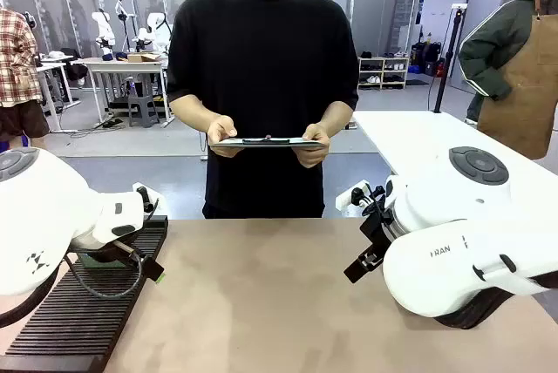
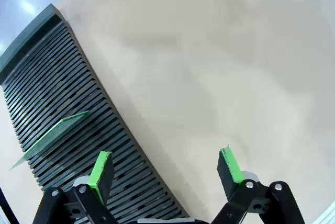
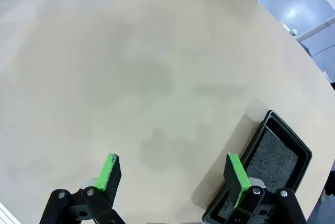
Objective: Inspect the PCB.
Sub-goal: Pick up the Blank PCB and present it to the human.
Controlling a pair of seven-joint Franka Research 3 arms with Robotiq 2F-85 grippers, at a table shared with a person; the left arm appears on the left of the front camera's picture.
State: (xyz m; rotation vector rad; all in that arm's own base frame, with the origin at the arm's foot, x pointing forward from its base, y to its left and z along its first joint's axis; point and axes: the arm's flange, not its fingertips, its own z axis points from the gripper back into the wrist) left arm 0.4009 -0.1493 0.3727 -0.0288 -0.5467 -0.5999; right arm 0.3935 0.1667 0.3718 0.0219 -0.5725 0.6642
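The PCB, a thin green board, stands on edge and tilted in a slot of the black slotted rack. My left gripper hovers open above the rack's edge and the table, a short way from the board, with nothing between its green pads. In the front view this gripper hangs over the rack at the left. My right gripper is open and empty over bare tabletop; it shows in the front view at the right.
A person in a black shirt stands at the far side holding a grey clipboard level in both hands. A black shallow tray with a grey lining lies by my right gripper. The tan table stretches between the arms.
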